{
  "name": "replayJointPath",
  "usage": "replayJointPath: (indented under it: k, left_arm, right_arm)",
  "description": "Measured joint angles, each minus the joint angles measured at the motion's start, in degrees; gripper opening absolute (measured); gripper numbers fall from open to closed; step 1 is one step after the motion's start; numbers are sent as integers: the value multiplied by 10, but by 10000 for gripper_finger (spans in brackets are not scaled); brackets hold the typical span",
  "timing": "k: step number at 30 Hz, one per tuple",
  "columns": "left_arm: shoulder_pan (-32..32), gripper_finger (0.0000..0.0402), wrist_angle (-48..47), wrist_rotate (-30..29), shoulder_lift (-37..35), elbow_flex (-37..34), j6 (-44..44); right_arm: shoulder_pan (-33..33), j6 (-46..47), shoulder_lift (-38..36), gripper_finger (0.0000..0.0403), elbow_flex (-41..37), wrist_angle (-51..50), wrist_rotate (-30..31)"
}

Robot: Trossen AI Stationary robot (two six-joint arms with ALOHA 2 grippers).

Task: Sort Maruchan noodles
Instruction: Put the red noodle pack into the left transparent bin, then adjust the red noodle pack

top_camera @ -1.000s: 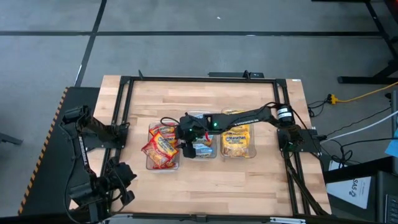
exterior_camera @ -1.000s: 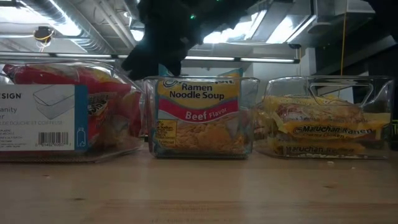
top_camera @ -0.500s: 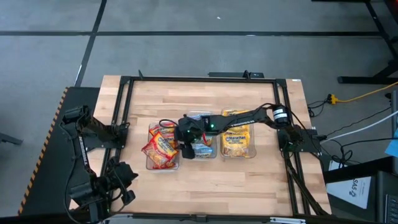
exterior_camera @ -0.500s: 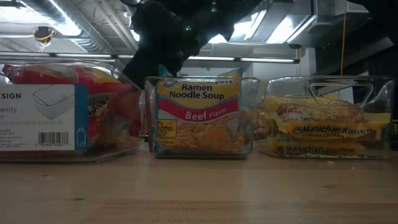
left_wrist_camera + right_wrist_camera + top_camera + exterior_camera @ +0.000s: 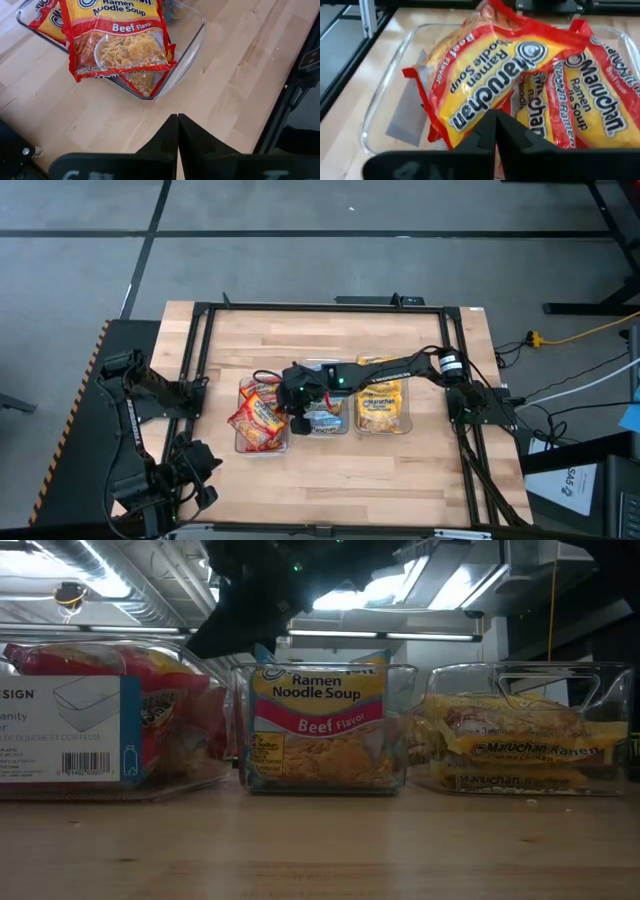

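Note:
Three clear bins stand in a row mid-table. The left bin (image 5: 262,442) holds red Maruchan noodles packets (image 5: 485,75), and one packet (image 5: 120,45) hangs over its corner. The middle bin (image 5: 320,730) shows a Beef Flavor packet with blue packets (image 5: 322,418) behind it. The right bin (image 5: 383,408) holds yellow packets (image 5: 520,750). My right gripper (image 5: 495,117) reaches across from the right and hangs shut just above the left bin's red packets, nothing between its fingers. My left gripper (image 5: 177,120) waits shut over the table's near left part.
A black frame (image 5: 320,307) runs around the light wooden tabletop. Bare wood lies in front of the bins (image 5: 320,840) and behind them (image 5: 320,340). The right arm (image 5: 400,367) passes over the middle and right bins.
My right gripper has shut above the left bin, staying nearly in place; in the low view its dark outline now ends a little higher over the bins. The packets and bins have kept still.

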Motion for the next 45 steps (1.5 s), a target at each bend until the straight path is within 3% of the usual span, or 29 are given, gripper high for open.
replayJointPath:
  k: [8,17,21,41,45]
  left_arm:
    - [0,0,1,0,0,0,0]
    - [0,0,1,0,0,0,0]
    - [0,0,1,0,0,0,0]
    - [0,0,12,0,0,0,0]
    - [0,0,15,0,0,0,0]
  right_arm:
    - [0,15,-1,11,11,-33,20]
    - [0,18,0,129,10,-41,18]
    - [0,18,0,155,10,-53,12]
    - [0,19,24,139,10,-30,25]
    - [0,19,24,116,10,-35,24]
